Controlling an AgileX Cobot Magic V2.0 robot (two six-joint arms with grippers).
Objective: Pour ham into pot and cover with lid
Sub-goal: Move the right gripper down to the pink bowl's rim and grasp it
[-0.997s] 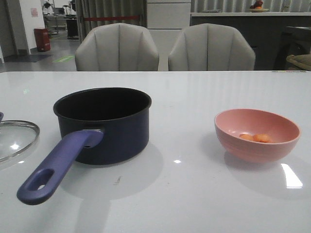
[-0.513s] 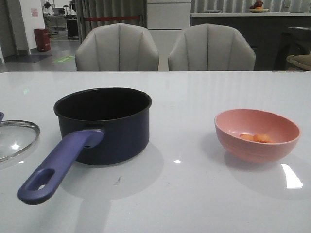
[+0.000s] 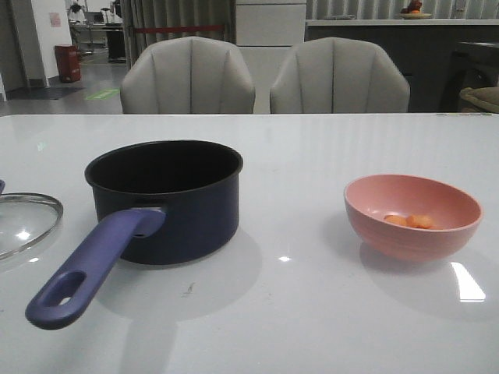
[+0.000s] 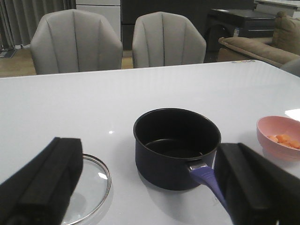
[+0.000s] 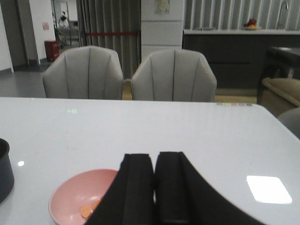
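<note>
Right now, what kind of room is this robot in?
Probably a dining area inside a showroom or office. A big white table has two padded grey chairs pulled up to it, and a dark counter runs along the back wall.

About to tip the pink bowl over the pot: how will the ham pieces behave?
The ham pieces look small and rounded, so they will likely roll out quickly. They lie loose in the smooth bowl, so probably slide together. The pot mouth looks wide, probably forgiving.
</note>
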